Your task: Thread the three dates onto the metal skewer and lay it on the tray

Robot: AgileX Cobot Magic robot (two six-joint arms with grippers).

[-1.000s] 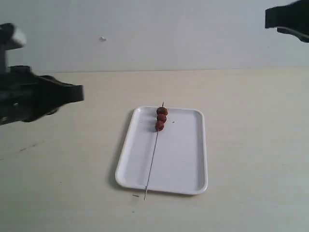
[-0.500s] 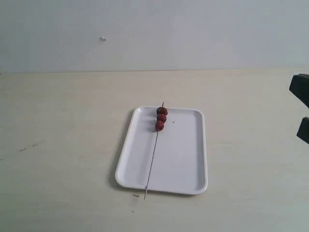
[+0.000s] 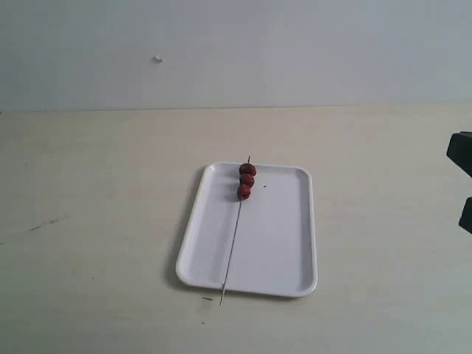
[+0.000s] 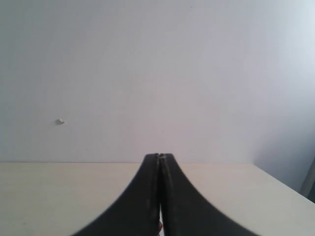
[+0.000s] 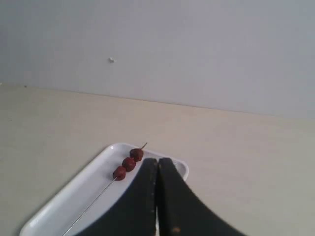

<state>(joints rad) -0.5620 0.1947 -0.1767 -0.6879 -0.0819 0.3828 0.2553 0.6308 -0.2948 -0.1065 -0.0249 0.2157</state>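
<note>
The white tray (image 3: 313, 221) lies mid-table, and the thin metal skewer (image 3: 231, 247) rests lengthwise across it. The three dates (image 3: 245, 181) sit threaded in a row near the skewer's far end, and its near tip pokes past the tray's front rim. In the right wrist view, my right gripper (image 5: 158, 160) is shut and empty, apart from the dates (image 5: 129, 163), the skewer (image 5: 91, 206) and the tray (image 5: 44, 211). My left gripper (image 4: 158, 156) is shut with nothing in it and faces the wall above the table. Only a dark part of the right arm (image 3: 462, 152) shows in the exterior view.
The beige table (image 3: 96, 221) runs back to a pale wall (image 3: 295, 51) with a small mark (image 3: 157, 59) on it. A few dark specks (image 3: 206, 299) lie by the tray's front left corner.
The left arm has gone out of the exterior view to the left. The right arm came down from the top right corner to the right edge and shifted slightly further right.
</note>
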